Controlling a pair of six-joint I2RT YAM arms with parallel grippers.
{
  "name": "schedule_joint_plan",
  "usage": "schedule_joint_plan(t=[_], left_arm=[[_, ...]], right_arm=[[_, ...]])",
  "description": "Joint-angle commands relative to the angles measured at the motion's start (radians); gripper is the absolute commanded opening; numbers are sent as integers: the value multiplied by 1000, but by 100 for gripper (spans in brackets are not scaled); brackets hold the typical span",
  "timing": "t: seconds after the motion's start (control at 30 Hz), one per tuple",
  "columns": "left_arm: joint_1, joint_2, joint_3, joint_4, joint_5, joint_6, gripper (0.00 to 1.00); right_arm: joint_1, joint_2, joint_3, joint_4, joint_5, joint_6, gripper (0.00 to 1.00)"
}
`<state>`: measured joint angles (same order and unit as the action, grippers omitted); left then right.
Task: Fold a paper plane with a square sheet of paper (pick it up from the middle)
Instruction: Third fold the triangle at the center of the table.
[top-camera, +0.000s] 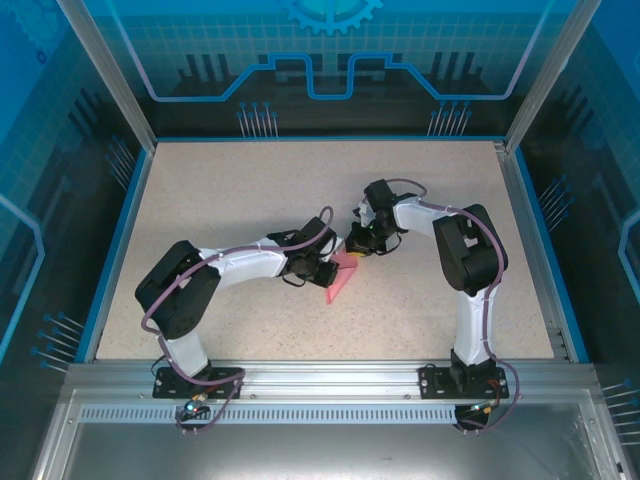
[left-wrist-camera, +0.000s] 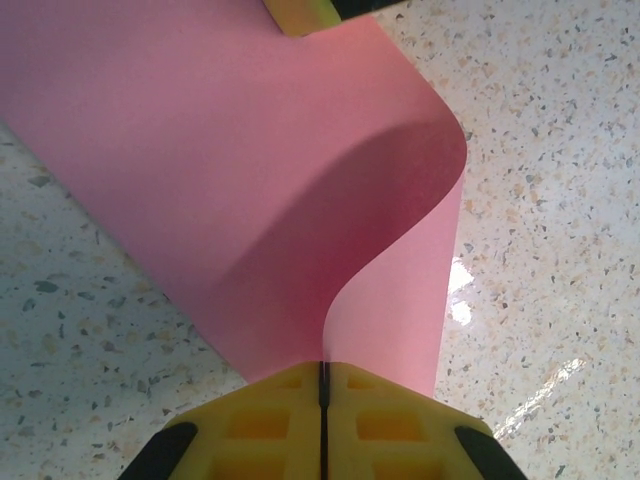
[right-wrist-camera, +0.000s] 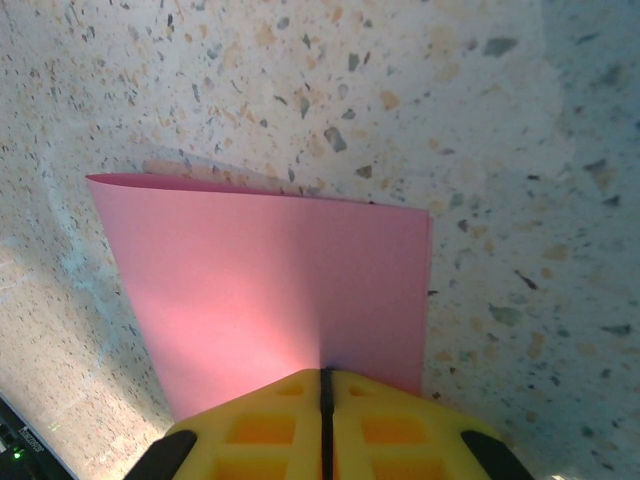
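The square sheet of paper (top-camera: 340, 278) is pink-red and hangs bent between my two grippers near the middle of the table. In the left wrist view the sheet (left-wrist-camera: 250, 170) curls in an S-shaped bow, and my left gripper (left-wrist-camera: 323, 365) is shut on its near edge. A yellow fingertip (left-wrist-camera: 298, 12) of the other gripper shows at the far edge. In the right wrist view the sheet (right-wrist-camera: 270, 280) slopes down to the table, and my right gripper (right-wrist-camera: 325, 372) is shut on its edge. From above, the left gripper (top-camera: 326, 270) and right gripper (top-camera: 357, 250) stand close together.
The speckled tabletop (top-camera: 250, 200) is bordered by a blue raised rim (top-camera: 115, 250) on the left, back and right. An aluminium rail (top-camera: 320, 375) with both arm bases runs along the near edge.
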<state>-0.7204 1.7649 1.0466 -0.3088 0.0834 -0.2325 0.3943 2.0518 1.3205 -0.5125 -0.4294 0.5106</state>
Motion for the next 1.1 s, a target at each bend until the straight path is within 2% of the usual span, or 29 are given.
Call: schedule_joint_plan(t=[0.0,0.6,1.07], left_arm=[[14,21,29,-20,-8,23,8],[18,56,53,-45,-78,28,9],[18,57,44,-44,-80,22,10]], right_arm=[[12,28,5,-54,30,-17,9],[8,24,2,-55,27,-15,10],[4,23,0,-58,26,-17,10]])
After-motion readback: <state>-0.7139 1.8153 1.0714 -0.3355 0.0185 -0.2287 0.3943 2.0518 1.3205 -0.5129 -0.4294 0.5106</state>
